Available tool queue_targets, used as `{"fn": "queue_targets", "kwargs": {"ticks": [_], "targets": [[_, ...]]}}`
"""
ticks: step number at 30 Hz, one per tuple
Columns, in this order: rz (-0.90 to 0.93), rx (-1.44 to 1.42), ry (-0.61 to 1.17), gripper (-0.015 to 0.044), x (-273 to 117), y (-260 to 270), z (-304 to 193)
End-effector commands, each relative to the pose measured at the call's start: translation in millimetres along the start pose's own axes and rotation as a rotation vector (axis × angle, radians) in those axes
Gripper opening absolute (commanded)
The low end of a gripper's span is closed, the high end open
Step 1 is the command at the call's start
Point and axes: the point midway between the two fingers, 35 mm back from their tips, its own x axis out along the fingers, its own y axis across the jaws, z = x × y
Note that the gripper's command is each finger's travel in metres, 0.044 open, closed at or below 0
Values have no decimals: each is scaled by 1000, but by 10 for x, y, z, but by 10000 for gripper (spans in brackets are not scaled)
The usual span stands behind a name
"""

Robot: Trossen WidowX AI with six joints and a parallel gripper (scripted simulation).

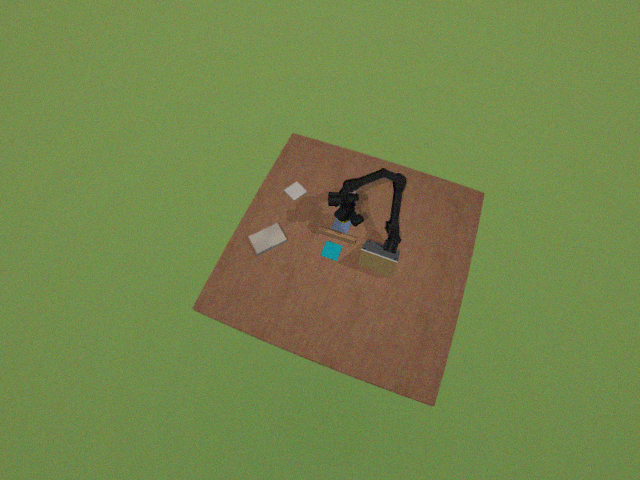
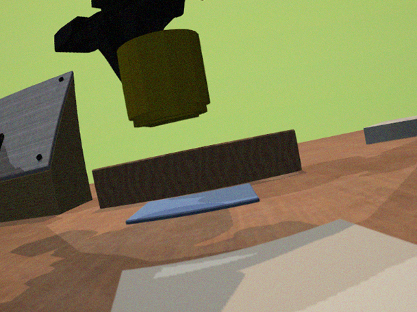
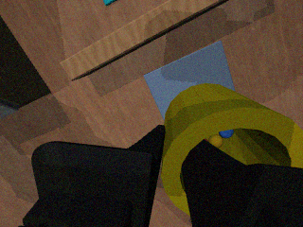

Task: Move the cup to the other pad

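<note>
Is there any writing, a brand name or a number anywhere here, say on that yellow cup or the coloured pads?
None: no view shows any text.
Cup: plain olive-yellow, unmarked.
Blue pad and teal pad: plain.
Grey base plate: only dark screw dots, no lettering.

The top view hangs high and far off, taking in the whole brown table (image 1: 341,289); the exterior view sits low near the tabletop, looking up at the jaws from close by — the blue pad (image 2: 196,202) lies below them; the wrist view rides behind the jaws, looking down past them; all three share that pad.
</note>
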Motion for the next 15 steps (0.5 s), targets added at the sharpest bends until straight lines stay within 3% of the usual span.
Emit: {"fn": "queue_targets", "kwargs": {"ticks": [1,15], "targets": [[-1,-2,0,0,2,0,3],[0,1,-4,0,-5,72,136]]}}
